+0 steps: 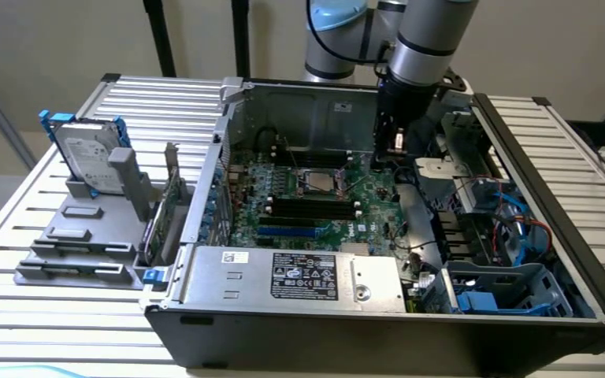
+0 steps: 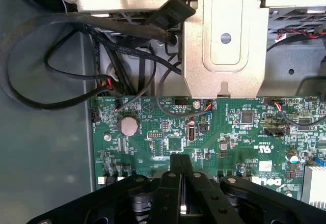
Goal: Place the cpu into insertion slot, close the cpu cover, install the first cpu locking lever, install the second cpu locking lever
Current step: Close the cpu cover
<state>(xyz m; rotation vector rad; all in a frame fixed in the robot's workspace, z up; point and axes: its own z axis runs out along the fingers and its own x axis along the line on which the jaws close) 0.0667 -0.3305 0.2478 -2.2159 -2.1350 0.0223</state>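
Fingers [image 2: 172, 183] are clenched flat against each other, with nothing visible between them. In the wrist view they hang over the green motherboard [image 2: 234, 132], with a round coin battery [image 2: 128, 126] further along the board. Beyond the board's edge are a loop of black cables [image 2: 117, 26] and a folded metal bracket [image 2: 226, 40].

In the exterior view the arm [image 1: 421, 47] reaches straight down into the open computer case [image 1: 387, 342]. Its tip is low over the board, just beside the insertion slot [image 1: 302, 190] on the exterior view's right. A pale grey square in the middle of that slot looks like the cpu [image 1: 321, 182], already seated rather than held. A shiny rim runs round it. The cpu cover cannot be told apart from that rim, nor whether it lies flat or either lever is hooked down.

The chip is probably light, stiff and smooth on top, with a delicate underside, so it is best held by two opposite edges and kept level. The cover is likely thin, hinged sheet metal that bends easily, better pushed flat than squeezed.

Black memory slots [image 1: 302, 209] lie nearer the camera, then the boxed power supply [image 1: 292, 276]. The case sits on a slatted metal bench [image 1: 586, 142]. A hard drive [image 1: 87, 153] stands in a grey holder well off to the exterior view's left.
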